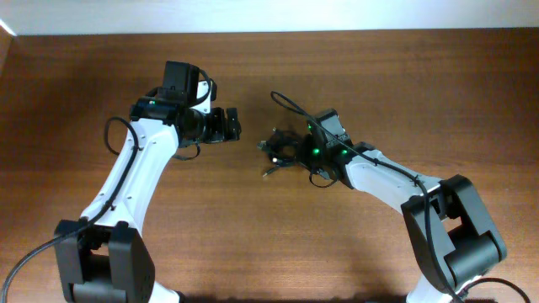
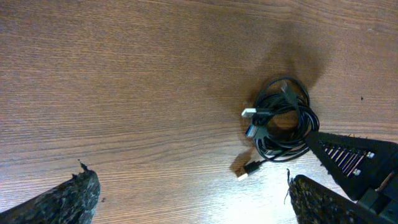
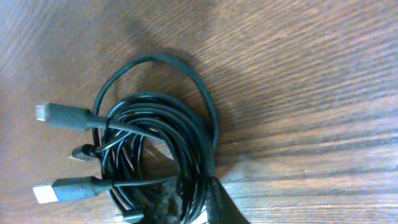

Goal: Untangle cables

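Note:
The cables (image 1: 282,153) lie as one tight black coil on the wooden table, between the two arms. In the left wrist view the cables (image 2: 283,121) show silvery plugs sticking out to the left, and one plug (image 2: 244,174) trails onto the wood. My right gripper (image 3: 193,202) is shut on the right side of the coil (image 3: 155,143), with several strands pinched between its fingers. From overhead, the right gripper (image 1: 296,151) sits on the bundle. My left gripper (image 1: 232,124) hovers to the coil's left, open wide (image 2: 189,190) with only bare wood between its fingers.
A thicker black robot cable (image 1: 290,105) arcs up behind the right wrist. The table's far edge meets a pale wall (image 1: 269,15) at the top. The right arm's finger (image 2: 348,158) shows in the left wrist view beside the coil.

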{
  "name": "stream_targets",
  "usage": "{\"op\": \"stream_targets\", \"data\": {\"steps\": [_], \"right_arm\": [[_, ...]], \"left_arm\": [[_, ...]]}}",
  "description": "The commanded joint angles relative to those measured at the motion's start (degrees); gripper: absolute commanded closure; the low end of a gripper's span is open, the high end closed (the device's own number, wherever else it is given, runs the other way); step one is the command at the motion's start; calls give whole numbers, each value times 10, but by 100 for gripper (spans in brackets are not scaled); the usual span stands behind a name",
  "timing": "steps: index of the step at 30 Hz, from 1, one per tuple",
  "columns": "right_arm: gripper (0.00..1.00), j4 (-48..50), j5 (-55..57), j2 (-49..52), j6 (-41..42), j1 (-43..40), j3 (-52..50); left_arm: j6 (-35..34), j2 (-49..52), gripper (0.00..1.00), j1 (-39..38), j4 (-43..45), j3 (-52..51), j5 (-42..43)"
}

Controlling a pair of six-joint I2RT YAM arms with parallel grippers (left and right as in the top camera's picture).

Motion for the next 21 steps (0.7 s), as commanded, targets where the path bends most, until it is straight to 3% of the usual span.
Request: {"op": "stream_targets", "data": {"steps": [1, 7, 11, 16, 21], "right_arm": [[96, 0, -39, 1, -20, 3, 8], [96, -28, -102, -79, -141, -3, 31], [96, -46, -108, -161, -173, -3, 31], [96, -45, -198, -225, -217, -2, 31], [96, 20, -316, -234, -217, -3, 31]], "left_arm": [[-3, 1, 1, 1, 1, 9, -4], [-4, 1, 1, 1, 0, 9, -3], [-4, 1, 1, 1, 1, 9, -2], [-4, 1, 1, 1, -8, 9, 133], [-4, 1, 1, -6, -9, 8, 153]]}}
